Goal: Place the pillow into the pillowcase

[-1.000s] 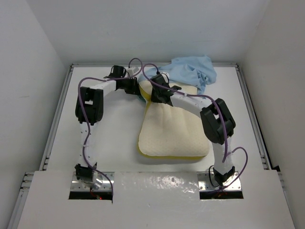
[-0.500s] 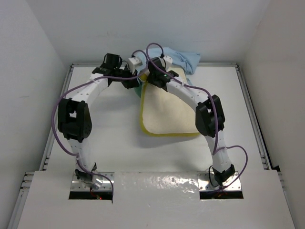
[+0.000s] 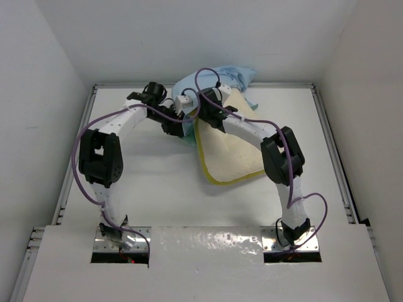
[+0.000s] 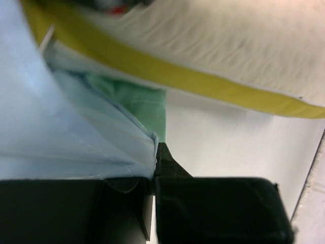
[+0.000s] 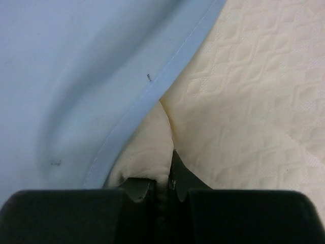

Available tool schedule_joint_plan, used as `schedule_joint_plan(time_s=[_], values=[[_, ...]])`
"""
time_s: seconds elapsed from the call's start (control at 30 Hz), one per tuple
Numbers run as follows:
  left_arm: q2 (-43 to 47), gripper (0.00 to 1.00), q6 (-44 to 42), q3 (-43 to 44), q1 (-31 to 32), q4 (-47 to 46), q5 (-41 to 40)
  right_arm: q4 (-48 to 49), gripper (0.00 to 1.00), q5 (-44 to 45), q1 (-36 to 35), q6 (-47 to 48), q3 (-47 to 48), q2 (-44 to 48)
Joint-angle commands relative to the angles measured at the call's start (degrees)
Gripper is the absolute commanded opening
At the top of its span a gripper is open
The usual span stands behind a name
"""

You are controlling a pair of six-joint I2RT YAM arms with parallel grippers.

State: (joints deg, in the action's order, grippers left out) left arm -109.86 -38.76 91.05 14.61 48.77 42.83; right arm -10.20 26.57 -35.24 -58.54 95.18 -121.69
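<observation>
Overhead, the pillow (image 3: 233, 148) lies tilted at upper centre of the counter (image 3: 145, 182), its far end against the bunched light-blue pillowcase (image 3: 220, 78). From the left wrist, the left end effector (image 4: 155, 162) is clamped on the pillowcase edge at lower centre. From the right wrist, the right end effector (image 5: 163, 179) pinches a fold of the pillow beside the blue hem.

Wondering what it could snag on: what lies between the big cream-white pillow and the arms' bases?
Nothing besides the arms themselves. The top view shows only bare white table between the cream-white, yellow-banded pillow and the two arm bases.
</observation>
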Motion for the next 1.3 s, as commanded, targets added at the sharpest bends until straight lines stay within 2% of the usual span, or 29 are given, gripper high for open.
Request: schedule_joint_plan(time_s=[0.0,0.07,0.1,0.17,0.2,0.3,0.33,0.37,0.4,0.43,0.47,0.5,0.57,0.63,0.67,0.7,0.73,0.77,0.8,0.83,0.87,0.9,0.93,0.97,1.0,1.07,1.13,1.17,1.27], values=[[0.53,0.0,-5.26,0.02,5.51,7.21,3.66,9.82,0.0,-0.19,-0.52,-3.6,2.56,-1.08],[0.18,0.0,-9.82,-3.76,5.6,10.36,8.38,13.08,0.0,-0.37,-1.49,-2.55,3.61,-1.62],[0.0,0.0,-15.06,-4.64,5.6,15.16,10.41,13.44,0.0,-1.25,-1.49,-2.45,4.22,-2.41],[0.09,0.0,-20.36,-5.09,5.69,20.28,15.08,16.86,0.0,-2.04,-0.53,-3.42,3.71,-2.59],[0.35,0.0,-26.22,-5.18,5.78,25.7,15.87,19.05,0.0,-4.48,-0.27,-3.85,2.13,-2.5],[1.4,0.0,-26.54,-6.23,5.87,26.81,13.52,22.51,0.02,-9.48,-0.09,0.96,4.38,-3.02],[1.49,0.08,-26.71,-6.32,5.43,26.81,12.38,21.2,0.31,-11.87,-0.17,2.45,5.62,-3.55],[1.67,0.15,-26.72,-6.32,2.99,26.81,12.19,18.92,0.52,-14.5,-0.09,4.3,6.07,-3.21],[1.93,0.31,-26.45,-5.97,1.14,26.81,13.15,17.94,0.68,-17.31,-0.17,9.01,4.16,-0.51],[2.28,0.41,-26.02,-5.27,-0.97,26.73,14.03,16.63,0.83,-17.16,-0.09,11.41,1.79,1.87],[2.46,0.5,-25.49,-4.31,-4.38,26.81,13.69,15.13,0.88,-16.12,0.0,15.78,-1.1,4.5],[2.98,0.61,-24.18,-0.99,-5.46,26.81,12.03,15.03,0.93,-14.8,0.17,18.26,-8.09,7.49],[3.51,0.65,-23.2,2.89,-6.09,26.81,5.99,14.51,0.99,-12.51,1.31,25.27,-14.2,15.75],[3.96,0.64,-22.24,9.56,-5.82,26.73,3.67,12.32,0.96,-14.68,3.24,29.69,-18.18,19.72],[3.61,0.57,-21.62,12.2,-5.39,26.72,3.32,10.39,0.52,-17.22,4.12,34.94,-18.44,22.26],[1.95,0.27,-19.53,18.49,-5.03,26.72,3.49,7.94,0.2,-19.16,5.0,36.9,-17.32,22.98],[0.98,0.09,-18.55,21.95,-4.42,26.72,3.58,6.17,0.01,-20.58,6.92,38.23,-16.09,23.34],[-1.73,0.0,-16.71,28.68,-2.59,26.64,3.14,4.15,0.0,-23.2,8.07,40.16,-14.33,23.51],[-3.5,0.0,-15.3,31.88,-1.27,26.38,2.01,3.96,0.02,-24.62,9.3,40.7,-13.88,23.51],[-5.26,0.0,-13.11,35.13,0.49,25.42,0.17,4.04,0.14,-26.03,11.84,40.79,-13.44,23.34],[-8.67,0.08,-10.83,39.43,4.25,22.01,-5.07,4.13,0.34,-28.48,13.17,40.88,-12.92,22.38],[-9.92,0.31,-5.67,40.26,6.11,19.63,-8.43,3.78,0.67,-28.85,14.4,40.18,-11.17,21.59],[-11.15,0.41,-3.79,40.61,9.26,17.08,-13.94,2.3,0.74,-29.46,16.94,39.65,-9.93,20.45],[-12.99,0.53,0.49,39.83,10.25,10.36,-16.78,1.16,0.78,-31.82,18.44,39.04,-6.7,17.13],[-13.7,0.55,3.4,39.04,10.78,6.37,-19.95,0.19,0.86,-33.06,20.89,38.86,-5.02,15.01],[-15.89,0.6,10.42,37.89,10.7,-4.32,-27.86,-3.68,0.9,-36.91,23.1,38.86,1.37,7.92],[-17.13,0.61,12.48,37.72,10.79,-9.46,-36.62,-5.27,0.95,-38.69,24.96,37.37,4.83,3.67],[-17.83,0.62,13.53,36.93,10.79,-14.1,-39.03,-4.92,0.96,-39.83,25.14,37.19,6.84,1.91],[-19.76,0.68,13.72,36.13,10.7,-18.7,-44.75,-1.24,0.99,-46.32,25.05,36.93,7.57,-3.02]])
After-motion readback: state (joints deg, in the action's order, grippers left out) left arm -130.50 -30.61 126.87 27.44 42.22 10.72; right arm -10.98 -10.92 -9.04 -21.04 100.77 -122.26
